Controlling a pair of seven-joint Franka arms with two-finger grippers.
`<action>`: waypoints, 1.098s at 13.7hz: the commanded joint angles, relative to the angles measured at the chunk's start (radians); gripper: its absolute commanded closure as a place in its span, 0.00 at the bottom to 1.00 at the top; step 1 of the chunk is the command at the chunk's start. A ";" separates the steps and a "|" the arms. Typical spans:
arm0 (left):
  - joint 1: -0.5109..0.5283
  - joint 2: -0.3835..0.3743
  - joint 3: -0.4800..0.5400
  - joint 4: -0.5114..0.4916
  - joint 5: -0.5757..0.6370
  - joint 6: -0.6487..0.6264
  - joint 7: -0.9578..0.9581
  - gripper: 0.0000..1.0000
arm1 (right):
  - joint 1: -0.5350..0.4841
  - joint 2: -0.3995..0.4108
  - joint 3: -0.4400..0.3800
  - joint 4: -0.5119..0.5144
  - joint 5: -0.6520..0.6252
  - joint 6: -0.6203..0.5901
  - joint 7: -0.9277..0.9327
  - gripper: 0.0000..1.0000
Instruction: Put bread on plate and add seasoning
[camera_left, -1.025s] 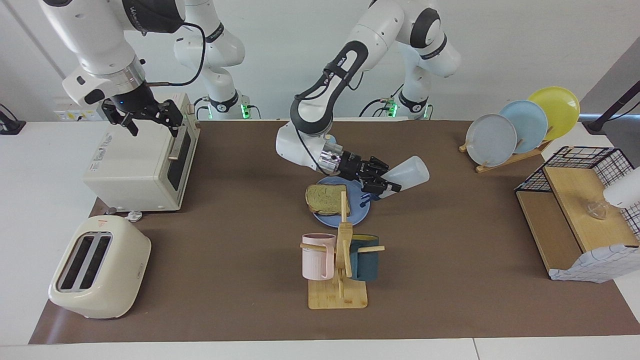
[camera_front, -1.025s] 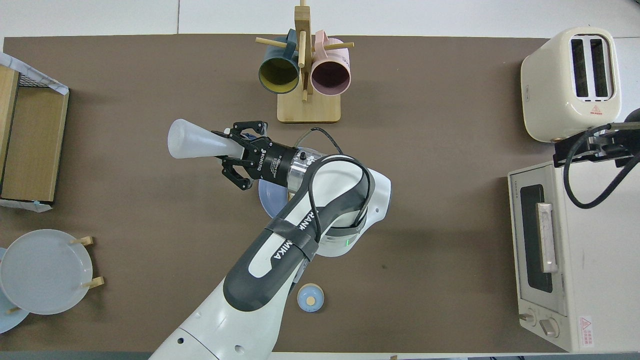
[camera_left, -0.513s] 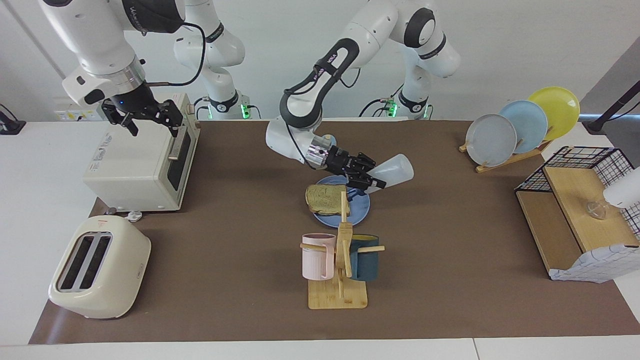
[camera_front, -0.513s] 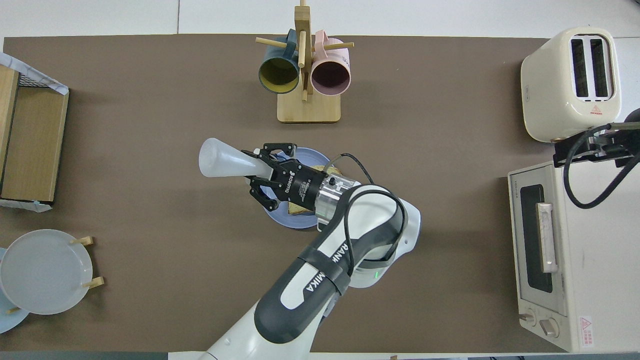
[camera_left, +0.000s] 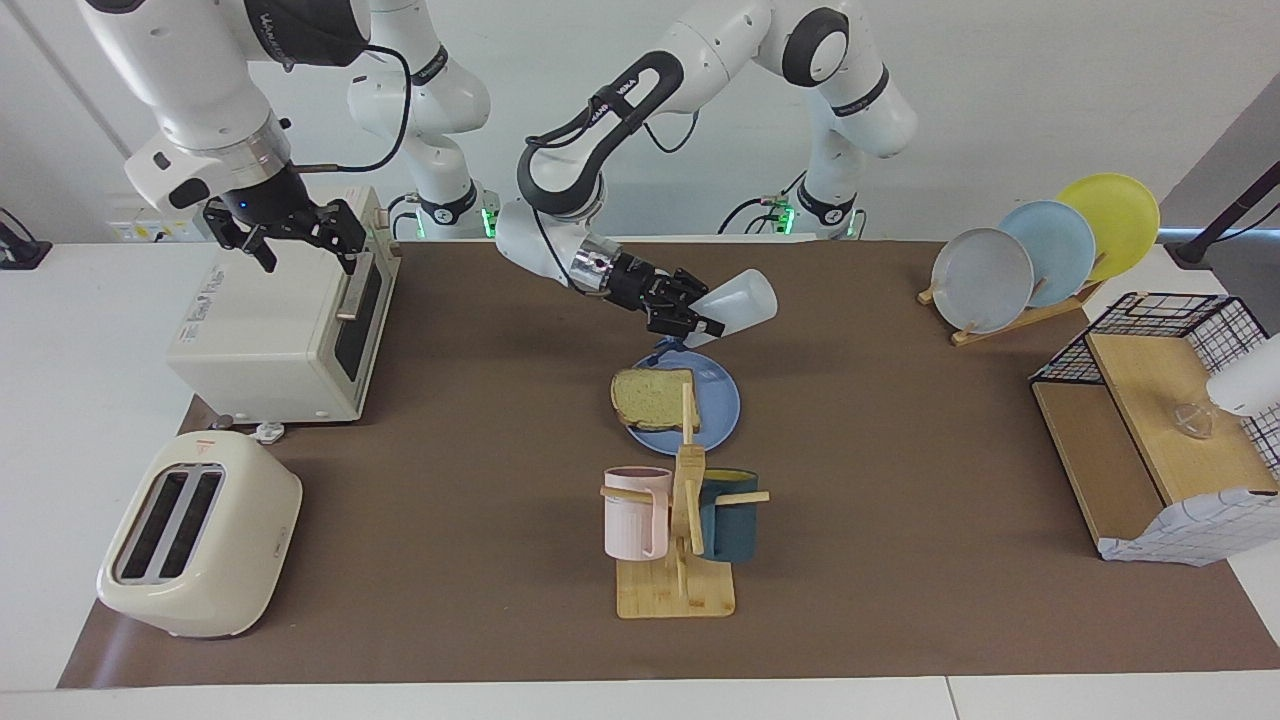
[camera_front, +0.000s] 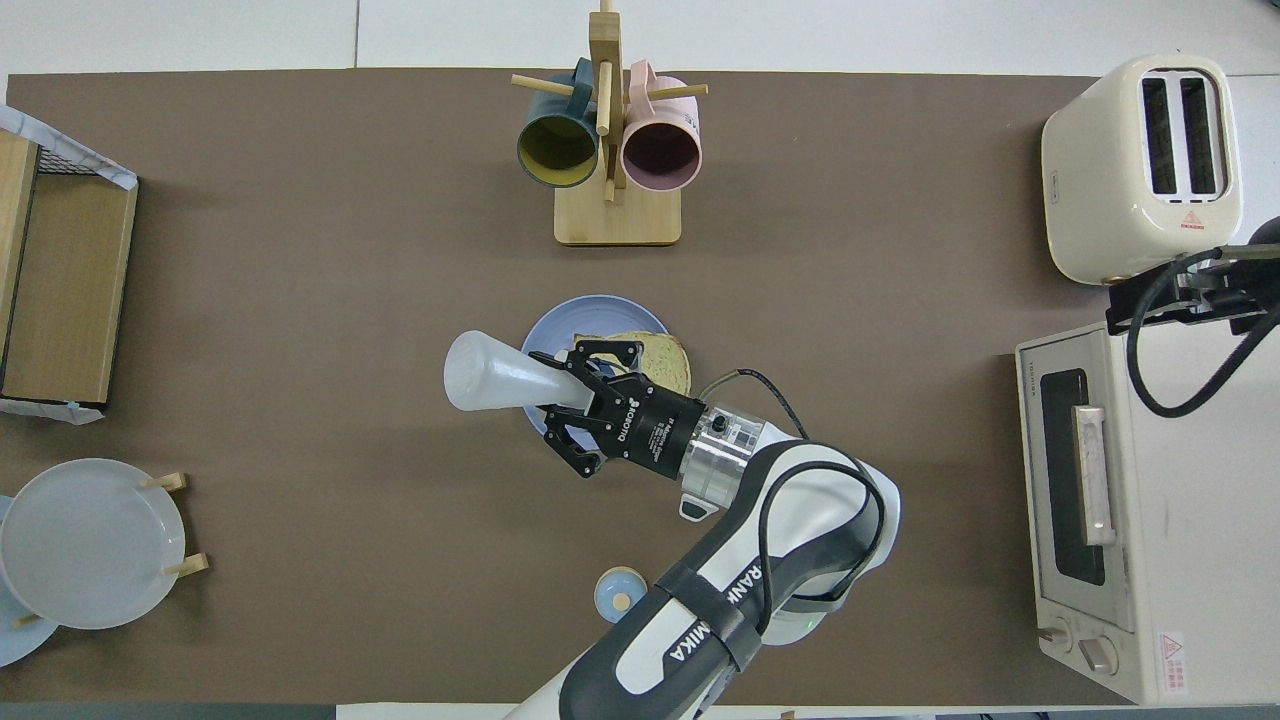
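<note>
The seasoning (camera_left: 735, 300) is being carried nearly level in the closed left gripper (camera_left: 682, 322) — now drawn back toward the robots, over the plate's (camera_left: 722, 400) nearer rim rather than its middle. The bread (camera_left: 653, 397) is lying on the plate, seemingly unmoved. The right gripper (camera_left: 297, 232) is being held, fingers spread and empty, over the toaster oven (camera_left: 270, 330) — waiting.
</note>
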 joint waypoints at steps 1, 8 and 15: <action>0.069 0.008 0.004 0.017 0.011 0.043 -0.004 1.00 | -0.016 -0.006 0.007 -0.010 0.019 0.015 -0.033 0.00; 0.237 0.014 0.004 0.009 0.103 0.124 -0.005 1.00 | -0.015 -0.006 0.007 -0.010 0.019 0.013 -0.033 0.00; 0.301 -0.136 0.002 -0.124 0.103 0.184 0.001 1.00 | -0.015 -0.008 0.007 -0.012 0.019 0.013 -0.031 0.00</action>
